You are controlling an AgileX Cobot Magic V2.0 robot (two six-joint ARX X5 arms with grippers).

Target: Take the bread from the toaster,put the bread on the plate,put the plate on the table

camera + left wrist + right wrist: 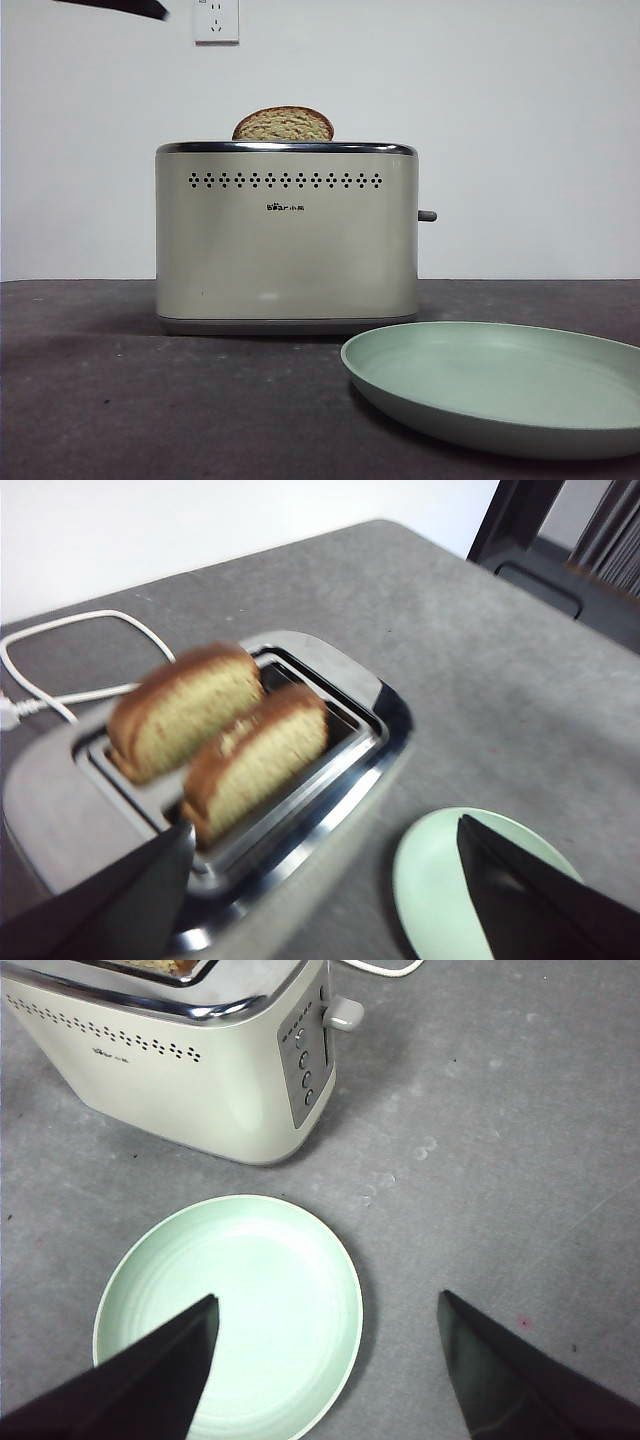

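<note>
The cream toaster (286, 240) stands mid-table, and a domed top of bread (283, 123) pokes out of it. From above, two slices of bread (255, 755) stand in the toaster's slots (300, 780). My left gripper (320, 880) hovers open above the toaster's near edge, holding nothing. The pale-green plate (500, 385) lies flat on the table in front of the toaster, toward its lever side. Over the plate (230, 1300) my right gripper (325, 1360) hangs open and empty, one jaw above the plate and the other above bare table (500, 1160).
A white power cable (60, 630) loops behind the toaster. The grey lever (345, 1012) and side buttons (305, 1065) face the plate side. A wall socket (217, 20) sits behind. A black arm tip (120, 8) shows at a top corner. Dark furniture (560, 550) stands past the table edge.
</note>
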